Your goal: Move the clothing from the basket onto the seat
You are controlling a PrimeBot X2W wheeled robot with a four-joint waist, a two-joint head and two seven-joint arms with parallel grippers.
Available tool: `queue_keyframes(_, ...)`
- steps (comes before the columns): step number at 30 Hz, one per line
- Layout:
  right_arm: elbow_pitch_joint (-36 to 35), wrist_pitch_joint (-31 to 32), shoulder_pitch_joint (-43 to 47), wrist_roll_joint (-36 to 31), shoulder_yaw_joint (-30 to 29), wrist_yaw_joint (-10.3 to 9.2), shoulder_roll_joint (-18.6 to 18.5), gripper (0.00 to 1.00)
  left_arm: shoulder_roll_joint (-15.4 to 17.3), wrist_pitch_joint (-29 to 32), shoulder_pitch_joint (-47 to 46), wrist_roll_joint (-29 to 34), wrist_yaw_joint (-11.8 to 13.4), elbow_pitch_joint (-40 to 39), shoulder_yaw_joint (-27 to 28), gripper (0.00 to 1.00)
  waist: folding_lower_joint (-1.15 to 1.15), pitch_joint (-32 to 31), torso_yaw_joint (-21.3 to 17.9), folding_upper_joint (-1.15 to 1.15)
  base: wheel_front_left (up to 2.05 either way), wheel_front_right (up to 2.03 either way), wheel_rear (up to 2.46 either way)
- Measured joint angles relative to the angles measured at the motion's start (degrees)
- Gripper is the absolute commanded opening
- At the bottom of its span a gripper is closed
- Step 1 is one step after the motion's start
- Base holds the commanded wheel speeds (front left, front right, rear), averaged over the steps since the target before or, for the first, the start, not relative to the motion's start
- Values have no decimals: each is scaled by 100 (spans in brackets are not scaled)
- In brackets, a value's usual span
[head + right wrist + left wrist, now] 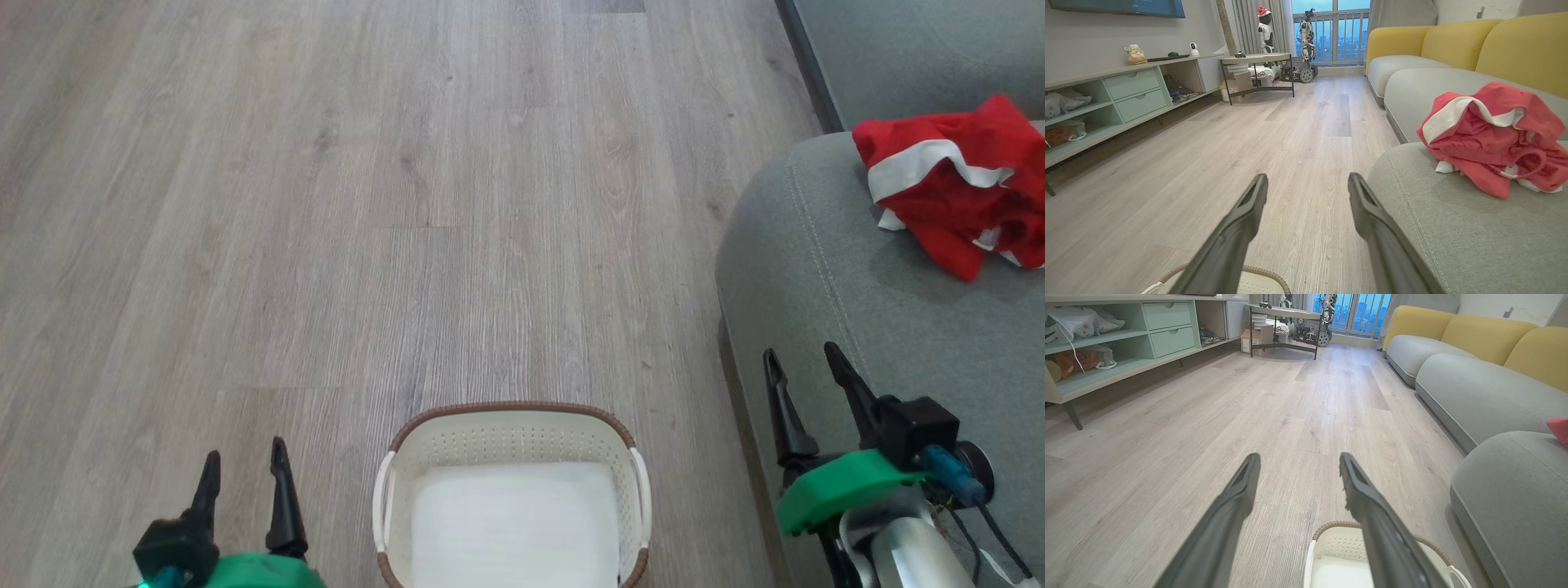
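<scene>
Two grippers stood spread and empty, I judged because nothing was left to carry: left gripper (245, 449) beside the basket (510, 406) (bare inside), right gripper (800, 351) over the seat (816, 269), where the red clothing (947, 188) lay heaped.

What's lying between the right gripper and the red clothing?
The seat lies bare between the right gripper and the clothing; the head view shows it, and the right wrist view agrees.

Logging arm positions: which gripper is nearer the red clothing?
Right. The right gripper hovers over the seat, near the clothing; the left gripper is beside the basket, over the floor.
</scene>
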Motion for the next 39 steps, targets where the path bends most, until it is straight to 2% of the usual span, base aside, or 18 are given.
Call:
queue_keyframes(7, 10, 0, 0, 53, 4, 0, 1, 100, -18, 0, 0, 102, -18, 10, 0, 100, 0, -12, 0, 0, 0, 0, 0)
queue_keyframes(8, 60, 1, 1, 51, 4, 0, 0, 0, -19, 9, -1, 108, -15, 48, -12, 0, 0, -13, 0, 0, 0, 0, 0)
queue_keyframes(15, 556, 69, 355, 183, 3, 0, 1, 0, -102, 83, 145, -36, -24, 543, -27, 0, 0, -8, -4, 0, 0, 0, 0)
queue_keyframes(39, 411, 439, 332, 1789, -131, 0, 1, 0, -104, 472, -24, -1526, -327, 548, 159, 0, 0, 47, -38, 0, 0, 0, 0)
